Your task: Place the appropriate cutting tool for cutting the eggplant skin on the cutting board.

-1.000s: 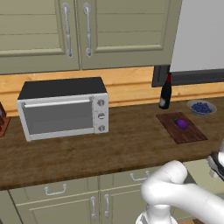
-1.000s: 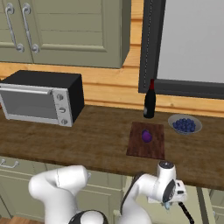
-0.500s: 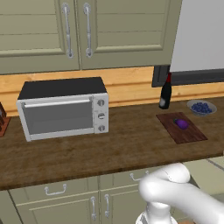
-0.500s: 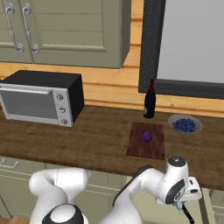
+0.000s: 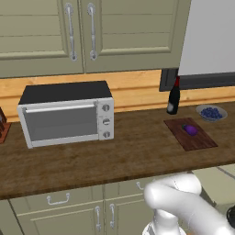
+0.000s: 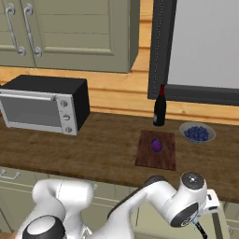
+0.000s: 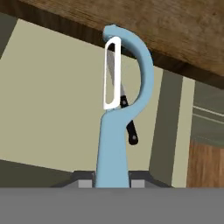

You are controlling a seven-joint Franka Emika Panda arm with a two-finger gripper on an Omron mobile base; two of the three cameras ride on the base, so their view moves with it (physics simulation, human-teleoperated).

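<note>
Peeler clamped in the claw, waiting below counter level

The claw (image 7: 112, 183) is gripping the light-blue cutting tool (image 7: 120, 113) by the bottom of its handle, with the curved head and pale slotted blade standing up ahead of the hand, under the wooden edge of the counter (image 7: 175, 26). The tool is looking slim, stiff and light, probably smooth plastic, so a hold low on the handle seems fair, though it may be pivoting a little between the pads. A small dark-handled knife (image 7: 127, 118) is showing behind it; I cannot tell how far off. On the counter (image 6: 93, 154) the cutting board (image 6: 157, 150) is lying flat, dark reddish wood, with the glossy purple eggplant (image 6: 156, 145) resting on it, in front of the dark bottle (image 6: 160, 106) and to the left of the bowl of berries (image 6: 197, 133).
</note>
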